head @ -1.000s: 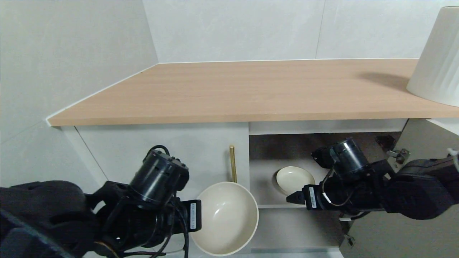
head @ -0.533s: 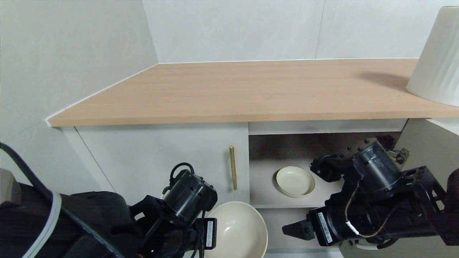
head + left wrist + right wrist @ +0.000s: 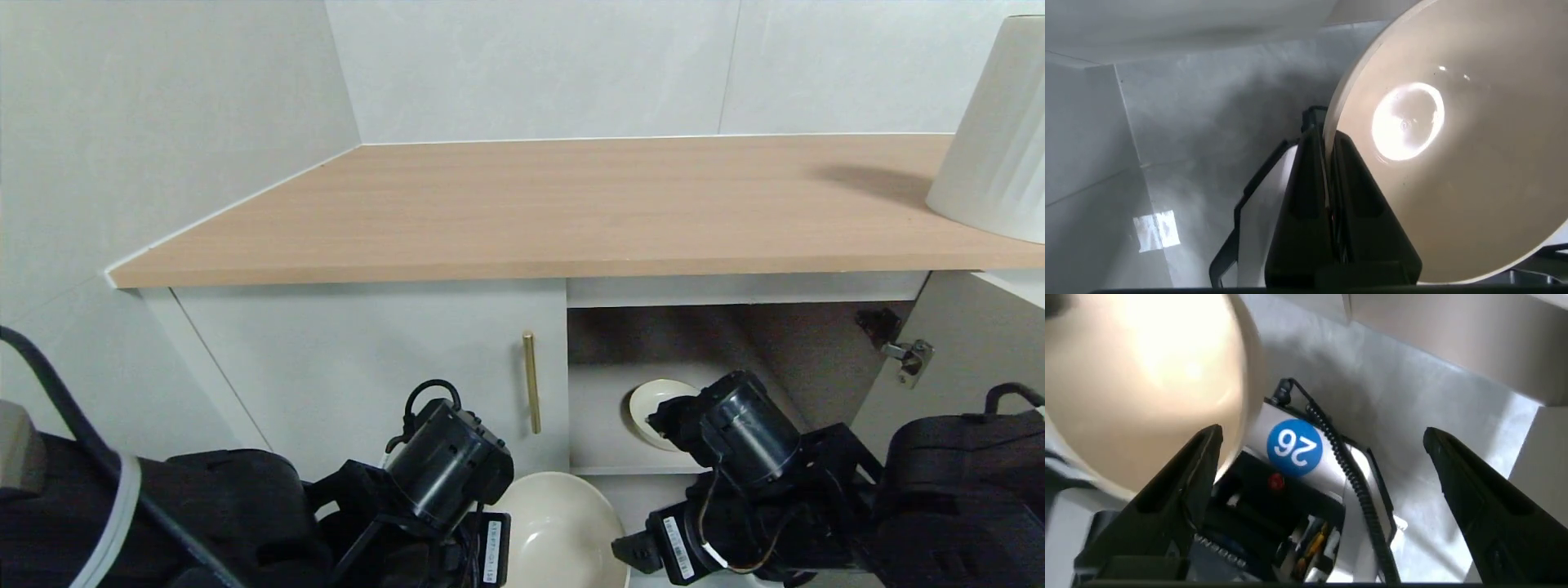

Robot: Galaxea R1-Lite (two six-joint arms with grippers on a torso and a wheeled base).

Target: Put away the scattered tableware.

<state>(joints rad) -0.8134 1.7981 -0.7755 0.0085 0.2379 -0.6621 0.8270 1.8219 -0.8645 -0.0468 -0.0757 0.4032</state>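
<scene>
**Task progress: one piece stowed, one in hand.** The left jaws are clamped on the rim of a large cream bowl (image 3: 1454, 147), one jaw on the inside of the wall and one on the outside. The bowl is tilted up from them and is clear of any support. The right jaws stand wide apart and hold nothing. They hang just beside the bowl (image 3: 559, 531), on the side nearer the open cupboard.

Above and beyond the right jaws, a small cream dish (image 3: 651, 398) lies flat on the cupboard shelf (image 3: 596, 433), partly hidden by the arm. It is well apart from both pairs of jaws and counts as put away. The cupboard door (image 3: 971, 343) on that side is swung open. The neighbouring door, with its brass handle (image 3: 529, 380), is closed.

The wooden surface (image 3: 571, 204), well above both pairs of jaws, carries a white lampshade (image 3: 992, 131) at its far end.

Judged from this layout, the task is past its midpoint. What is left is to bring the bowl into the open compartment, set it down on the shelf next to the dish, release it, and probably close the door.
</scene>
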